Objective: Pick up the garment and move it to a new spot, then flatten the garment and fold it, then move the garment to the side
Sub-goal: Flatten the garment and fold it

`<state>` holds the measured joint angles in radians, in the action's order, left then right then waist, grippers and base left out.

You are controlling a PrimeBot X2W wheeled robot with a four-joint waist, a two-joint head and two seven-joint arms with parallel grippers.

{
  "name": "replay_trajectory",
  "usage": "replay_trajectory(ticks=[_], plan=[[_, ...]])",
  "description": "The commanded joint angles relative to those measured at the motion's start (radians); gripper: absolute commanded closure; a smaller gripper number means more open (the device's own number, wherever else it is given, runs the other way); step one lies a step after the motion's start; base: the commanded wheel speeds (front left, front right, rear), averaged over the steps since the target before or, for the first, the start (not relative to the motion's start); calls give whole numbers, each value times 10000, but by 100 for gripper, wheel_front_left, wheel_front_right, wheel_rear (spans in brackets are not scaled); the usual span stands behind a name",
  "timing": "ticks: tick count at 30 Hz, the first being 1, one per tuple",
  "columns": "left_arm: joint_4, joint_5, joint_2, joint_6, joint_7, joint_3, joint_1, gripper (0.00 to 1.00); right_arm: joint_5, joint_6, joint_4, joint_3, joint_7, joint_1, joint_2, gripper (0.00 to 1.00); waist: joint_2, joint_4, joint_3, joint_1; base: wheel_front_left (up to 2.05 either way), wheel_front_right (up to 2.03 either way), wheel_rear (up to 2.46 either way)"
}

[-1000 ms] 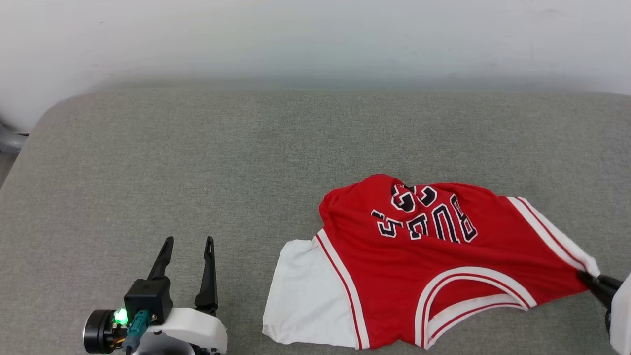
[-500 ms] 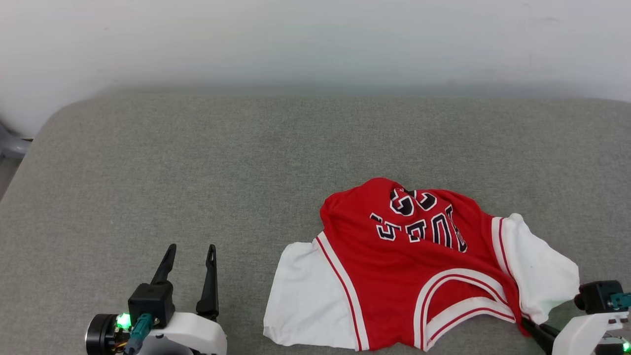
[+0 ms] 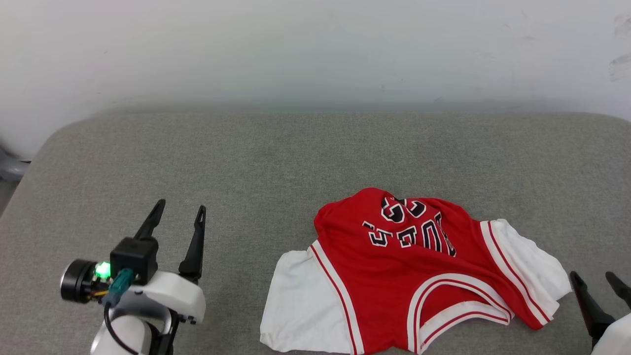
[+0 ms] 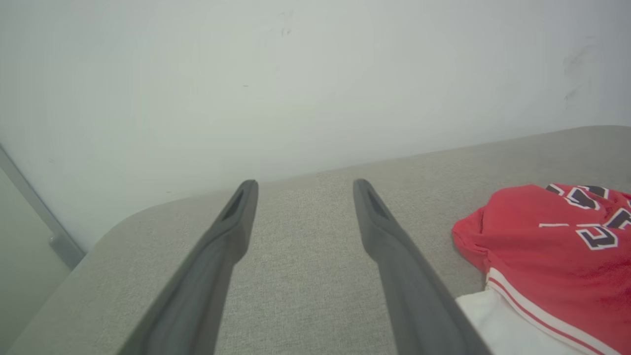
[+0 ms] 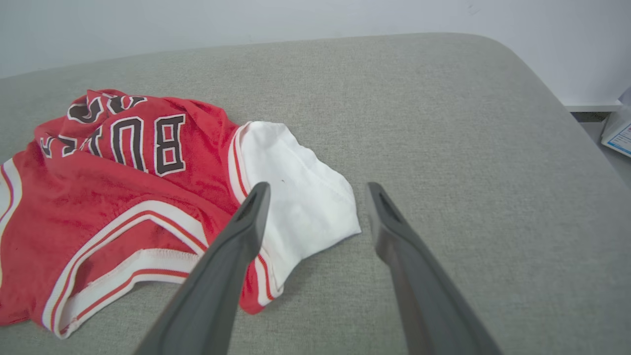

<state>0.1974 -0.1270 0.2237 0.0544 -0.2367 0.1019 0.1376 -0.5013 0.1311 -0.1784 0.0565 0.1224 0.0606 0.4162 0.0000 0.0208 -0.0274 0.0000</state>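
While the garment (image 3: 409, 276) lies rumpled on the grey cushion (image 3: 236, 162), toward the robot's right, the left gripper (image 3: 180, 206) and right gripper (image 3: 592, 275) both stand spread and empty. It looks light, soft and floppy; I'd pinch both sleeve hems so it hangs evenly.

1. Light bright, even, diffuse.
2. Shadows faint, soft-edged: a thin one under the garment (image 5: 123, 197) hem, right wrist view.
3. Wrist views: fingers (image 5: 222, 276) near lens in soft focus; surface (image 5: 443, 123) edge bows, wide-angle.
4. Head view: wall (image 3: 315, 49) hazy, its join with the surface blurred.
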Motion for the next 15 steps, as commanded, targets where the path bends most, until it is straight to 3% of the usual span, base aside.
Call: replay_trajectory(ticks=[1, 7, 15], plan=[[-45, -72, 166, 208, 399, 166, 314, 0, 289, -7, 256, 187, -56, 162, -128, 0, 0, 7, 6, 0, 0, 0, 0], [-525, -1036, 1071, 733, 3316, 1467, 1420, 0, 1141, -7, 1387, 718, 1, 306, -873, 0, 0, -21, -109, 0, 0, 0, 0], [-1627, -4016, 2920, 745, 7491, 4802, 2761, 0, 1681, -7, 1954, 672, 334, 239, -1418, 0, 0, -108, -465, 0, 0, 0, 0]])
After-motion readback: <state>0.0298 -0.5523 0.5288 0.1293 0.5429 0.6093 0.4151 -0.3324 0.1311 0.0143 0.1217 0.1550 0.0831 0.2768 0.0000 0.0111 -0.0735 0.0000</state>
